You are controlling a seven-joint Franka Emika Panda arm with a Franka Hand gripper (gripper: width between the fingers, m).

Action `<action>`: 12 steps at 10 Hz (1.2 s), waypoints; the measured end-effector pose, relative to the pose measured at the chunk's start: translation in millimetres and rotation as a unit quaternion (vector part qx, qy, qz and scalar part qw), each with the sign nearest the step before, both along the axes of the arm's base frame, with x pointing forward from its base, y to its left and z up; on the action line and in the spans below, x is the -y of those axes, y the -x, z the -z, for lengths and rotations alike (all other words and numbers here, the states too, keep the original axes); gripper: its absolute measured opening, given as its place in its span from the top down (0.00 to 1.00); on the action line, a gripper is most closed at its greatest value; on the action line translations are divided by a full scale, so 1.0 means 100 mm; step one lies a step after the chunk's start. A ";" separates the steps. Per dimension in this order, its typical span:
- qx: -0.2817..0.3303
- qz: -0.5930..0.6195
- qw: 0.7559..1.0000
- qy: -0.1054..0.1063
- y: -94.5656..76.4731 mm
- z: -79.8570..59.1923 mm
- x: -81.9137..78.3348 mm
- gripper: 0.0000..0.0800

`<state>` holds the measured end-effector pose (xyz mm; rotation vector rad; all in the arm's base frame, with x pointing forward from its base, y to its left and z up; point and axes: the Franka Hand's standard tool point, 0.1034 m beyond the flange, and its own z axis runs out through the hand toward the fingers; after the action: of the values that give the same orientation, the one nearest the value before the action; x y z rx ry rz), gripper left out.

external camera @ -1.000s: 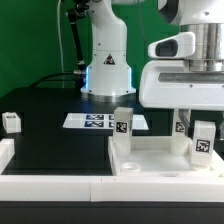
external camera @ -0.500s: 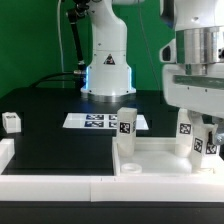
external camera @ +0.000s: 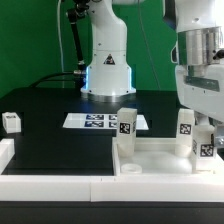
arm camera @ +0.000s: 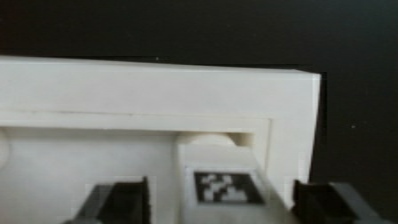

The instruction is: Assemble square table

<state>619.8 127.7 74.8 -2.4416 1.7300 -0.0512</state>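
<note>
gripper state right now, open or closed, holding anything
gripper: open, fingers either side of a table leg, gaps showing, holding nothing

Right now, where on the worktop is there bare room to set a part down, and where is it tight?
Free: black worktop between the loose leg, marker board, slab and front wall. Crowded: the slab's end on the exterior view's right, where legs stand close and the fingers straddle one.

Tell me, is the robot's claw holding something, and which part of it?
Nothing is held. The gripper is open, with its fingers on either side of a white table leg, a gap showing on both sides.
</note>
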 end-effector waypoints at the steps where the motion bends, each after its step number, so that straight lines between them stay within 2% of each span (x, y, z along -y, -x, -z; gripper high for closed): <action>1: 0.009 -0.109 0.994 0.020 0.00 0.02 0.02 0.30; 2: 0.013 -0.180 0.983 0.031 0.01 0.04 0.01 0.22; 5: 0.020 -0.255 0.966 0.040 0.01 0.03 0.02 0.19; 6: 0.015 -0.370 0.927 0.066 -0.02 0.00 0.03 0.19; 7: 0.024 -0.438 0.895 0.082 -0.12 -0.07 0.02 0.19; 9: 0.024 -0.425 0.901 0.081 -0.10 -0.05 0.03 0.19; 10: 0.025 -0.426 0.901 0.081 -0.11 -0.05 0.03 0.35; 11: 0.025 -0.424 0.902 0.081 -0.11 -0.05 0.03 0.35; 12: 0.022 -0.390 0.917 0.076 -0.10 -0.04 0.03 0.59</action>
<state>630.0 124.6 79.2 -3.0186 0.6454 -0.1509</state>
